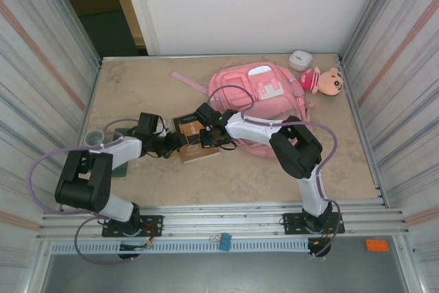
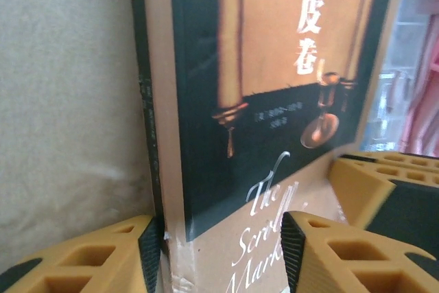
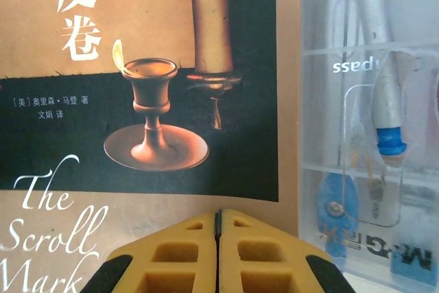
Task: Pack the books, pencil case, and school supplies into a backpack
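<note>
The book [image 1: 194, 139] lies flat on the table just left of the pink backpack [image 1: 257, 90]; its dark cover has a gold scroll and lamp picture [image 3: 154, 121]. My left gripper [image 2: 221, 238] stands open at the book's near corner, one pad [image 2: 149, 246] against the spine and the other finger [image 2: 295, 238] above the cover [image 2: 274, 66]. My right gripper [image 3: 218, 213] is shut with nothing between its fingers, its tip over the cover's lower tan band. A clear plastic pencil case [image 3: 363, 135] with pens lies along the book's right edge.
A plush doll [image 1: 325, 80] and a small white box [image 1: 300, 60] lie at the back right by the backpack. A grey cup [image 1: 92, 138] and a green item [image 1: 121, 169] sit near my left arm. Striped curtains close both sides.
</note>
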Tool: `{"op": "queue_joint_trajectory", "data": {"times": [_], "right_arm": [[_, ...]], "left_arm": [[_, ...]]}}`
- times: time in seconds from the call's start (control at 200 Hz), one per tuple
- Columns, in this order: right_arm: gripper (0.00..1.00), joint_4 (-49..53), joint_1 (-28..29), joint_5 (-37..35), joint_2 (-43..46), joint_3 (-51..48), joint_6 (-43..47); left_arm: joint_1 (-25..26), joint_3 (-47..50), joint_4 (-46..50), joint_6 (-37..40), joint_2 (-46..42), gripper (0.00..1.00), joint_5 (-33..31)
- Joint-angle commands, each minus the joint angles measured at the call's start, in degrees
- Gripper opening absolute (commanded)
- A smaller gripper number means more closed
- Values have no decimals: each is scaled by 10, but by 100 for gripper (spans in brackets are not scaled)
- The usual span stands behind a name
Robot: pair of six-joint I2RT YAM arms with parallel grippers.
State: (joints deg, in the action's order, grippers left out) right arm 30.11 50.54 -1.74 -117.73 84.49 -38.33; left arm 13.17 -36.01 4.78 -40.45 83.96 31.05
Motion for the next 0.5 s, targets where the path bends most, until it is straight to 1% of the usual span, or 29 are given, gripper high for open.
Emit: {"op": "queue_joint_trajectory", "data": {"times": [0.0,0.08,0.15,0.266,0.426,0.496], "right_arm": [[5,8,9,25,-4,-16,6],[5,2,9,28,0,-19,7],[5,-3,9,35,1,-20,7],[4,-18,9,50,3,-26,5],[4,-27,9,54,7,-37,1],[3,-29,9,55,9,-41,0]], "left_arm": [[14,-41,-39,-13,-71,51,80],[14,-37,-34,-4,-100,53,59],[13,-24,-43,3,-101,54,42],[11,5,-97,-10,-49,54,53],[16,20,-194,-60,31,52,78],[20,16,-200,-63,41,53,76]]}}
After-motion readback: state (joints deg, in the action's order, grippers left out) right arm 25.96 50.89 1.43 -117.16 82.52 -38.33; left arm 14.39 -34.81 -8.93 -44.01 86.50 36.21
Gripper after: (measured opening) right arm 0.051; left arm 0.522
